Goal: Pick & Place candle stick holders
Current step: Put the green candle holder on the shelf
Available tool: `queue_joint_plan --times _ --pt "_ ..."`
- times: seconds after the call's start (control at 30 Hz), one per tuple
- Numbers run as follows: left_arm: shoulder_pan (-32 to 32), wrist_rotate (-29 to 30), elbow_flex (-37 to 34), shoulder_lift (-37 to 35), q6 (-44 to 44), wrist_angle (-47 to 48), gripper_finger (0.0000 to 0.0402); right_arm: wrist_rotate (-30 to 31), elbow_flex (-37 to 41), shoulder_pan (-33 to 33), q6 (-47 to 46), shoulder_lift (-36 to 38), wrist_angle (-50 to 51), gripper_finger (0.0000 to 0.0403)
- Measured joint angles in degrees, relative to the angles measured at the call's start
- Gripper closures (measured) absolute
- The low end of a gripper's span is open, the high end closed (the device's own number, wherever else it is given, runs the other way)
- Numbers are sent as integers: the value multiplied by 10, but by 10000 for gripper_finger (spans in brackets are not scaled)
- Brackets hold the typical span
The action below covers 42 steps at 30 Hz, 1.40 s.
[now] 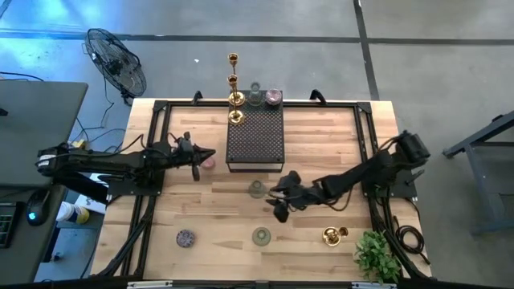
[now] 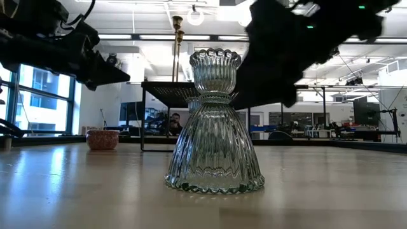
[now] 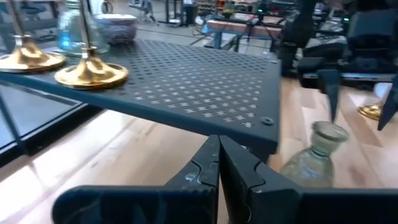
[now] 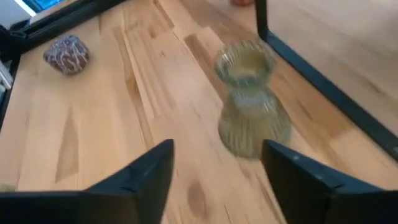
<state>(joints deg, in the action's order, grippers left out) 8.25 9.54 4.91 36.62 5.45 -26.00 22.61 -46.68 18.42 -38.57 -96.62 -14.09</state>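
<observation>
- Right tool (image 1: pixel 281 202) hovers low over the middle of the wooden bench (image 1: pixel 321 136), its fingers spread apart around nothing; a ribbed clear-green glass holder (image 4: pixel 250 102) stands upright on the boards just ahead of it, untouched
- Left tool (image 1: pixel 210 154) sits at the left edge of the dark perforated stand (image 1: pixel 255 136), fingers pressed together and empty; a small pink cup holder (image 1: pixel 207 163) rests on the bench just beside it
- On the far end of the stand: two gold candlesticks (image 1: pixel 235 99) with round bases, a clear glass holder (image 1: pixel 254 95) and a purple-toned cup (image 1: pixel 274 97)
- Along the near side of the bench: a speckled grey-purple cup (image 1: pixel 185 238), a second green glass holder (image 1: pixel 261 235) and a gold candlestick standing upright; a leafy plant (image 1: pixel 376 255) fills the near right corner
- From bench height, the second green holder (image 2: pixel 215 121) dominates the foreground, flared base flat on the wood; a person (image 2: pixel 174 122) is visible in the room behind
- A floor fan (image 1: pixel 116 60) stands off the bench's far left corner
</observation>
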Motion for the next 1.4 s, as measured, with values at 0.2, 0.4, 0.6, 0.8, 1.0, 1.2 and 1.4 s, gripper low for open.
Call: queue_joint_plan --times 0.2,0.4,0.6,0.8,1.0,1.2,1.4 --pt "0 -14 0 0 4 3 401 -2 -41 -32 13 -17 33 106" --pt "0 -16 0 0 8 5 401 14 -44 -42 28 -28 32 103" --pt "0 -15 0 0 8 9 401 56 -43 -43 74 -70 -3 103" --pt "0 -15 0 0 8 10 401 35 -43 -48 131 -85 -81 103" --pt "0 -15 0 0 7 11 401 26 -43 -54 141 -85 -89 104" --pt "0 -14 0 0 6 13 401 29 -43 -55 146 -85 -89 125" --pt "0 -14 0 0 6 13 401 25 -43 -56 146 -85 -88 143"
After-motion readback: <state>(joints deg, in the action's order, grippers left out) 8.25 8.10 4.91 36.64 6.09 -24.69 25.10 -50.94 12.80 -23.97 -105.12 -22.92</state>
